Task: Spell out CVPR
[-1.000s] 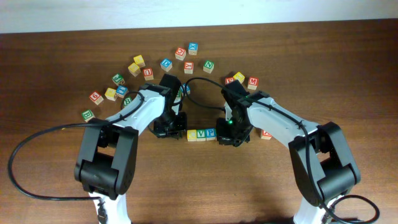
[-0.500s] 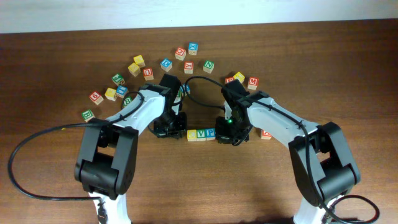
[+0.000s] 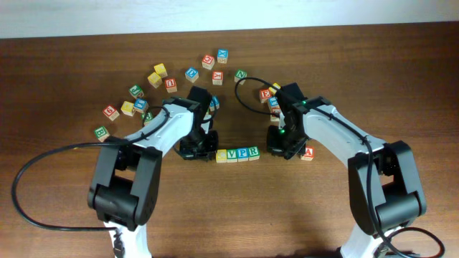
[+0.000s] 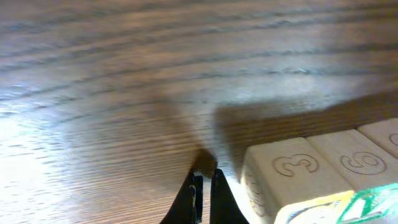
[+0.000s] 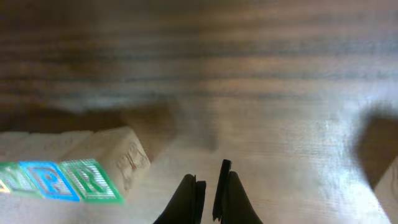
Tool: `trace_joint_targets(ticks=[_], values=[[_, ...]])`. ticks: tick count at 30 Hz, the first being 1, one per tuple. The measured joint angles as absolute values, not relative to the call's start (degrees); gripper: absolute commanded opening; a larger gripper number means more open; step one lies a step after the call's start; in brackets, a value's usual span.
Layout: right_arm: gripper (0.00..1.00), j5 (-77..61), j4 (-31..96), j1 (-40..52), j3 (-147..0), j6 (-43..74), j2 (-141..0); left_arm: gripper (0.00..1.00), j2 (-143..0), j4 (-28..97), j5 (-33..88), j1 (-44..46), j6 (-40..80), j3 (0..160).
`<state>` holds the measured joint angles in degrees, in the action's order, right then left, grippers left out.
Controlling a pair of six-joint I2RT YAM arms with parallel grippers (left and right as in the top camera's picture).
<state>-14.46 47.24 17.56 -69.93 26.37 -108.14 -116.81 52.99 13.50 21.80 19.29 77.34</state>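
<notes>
Overhead, the row of letter blocks is lying near the middle of the desk, between the two arms. It is starting with an end block with a yellowish top, whose letter is too small to read. Then come the V block, the P block and the R block, all touching side by side. The left tool is sitting just beside the yellowish end, and the right tool is sitting near the R end with a strip of bare wood between. This view is hiding both sets of fingertips under the wrists (so the opening is unreadable from above). Along the far side, loose blocks are lying scattered in an arc, and one more block is resting just beside the right arm.

The left wrist camera is giving what the top view cannot. Its fingers are standing almost together, only a dark slit between them, gripping nothing. They are sitting close to the wood just beside the end block, whose side is showing an embossed 3. The right wrist camera is likewise showing a thin gap between its own pair, with nothing held. The green R and blue P are lying off to its left, apart from the tips.
</notes>
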Motion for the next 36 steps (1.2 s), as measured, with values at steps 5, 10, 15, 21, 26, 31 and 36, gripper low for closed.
trace_joint_targets(ticks=[5, 10, 15, 21, 26, 31, 36], values=[[0.04, -13.7, 43.2, 22.1, -69.9, 26.7, -108.2, 0.0, -116.8, 52.6, 14.0, 22.4, 19.3, 77.3], [0.04, -14.1, 41.9, 23.8, -69.9, 27.3, -108.3, 0.0, -116.8, 52.6, 14.4, 22.3, 19.5, 77.3], [0.04, -14.2, 42.4, 23.7, -69.9, 27.3, -108.3, 0.0, -116.8, 51.6, 15.1, 22.2, 19.5, 77.1], [0.04, -14.2, 43.0, 23.7, -69.9, 27.3, -108.3, 0.0, -116.8, 50.9, 15.3, 22.1, 19.5, 77.1], [0.04, -14.2, 42.0, 23.3, -69.9, 27.3, -108.3, 0.0, -116.8, 51.2, 15.5, 22.1, 19.5, 77.1], [0.04, -14.2, 41.6, 23.3, -69.9, 27.3, -108.3, 0.0, -116.8, 51.3, 15.5, 22.1, 19.5, 77.1], [0.04, -14.0, 42.7, 23.3, -69.9, 27.3, -108.3, 0.0, -116.8, 51.3, 15.0, 22.1, 19.5, 77.1]])
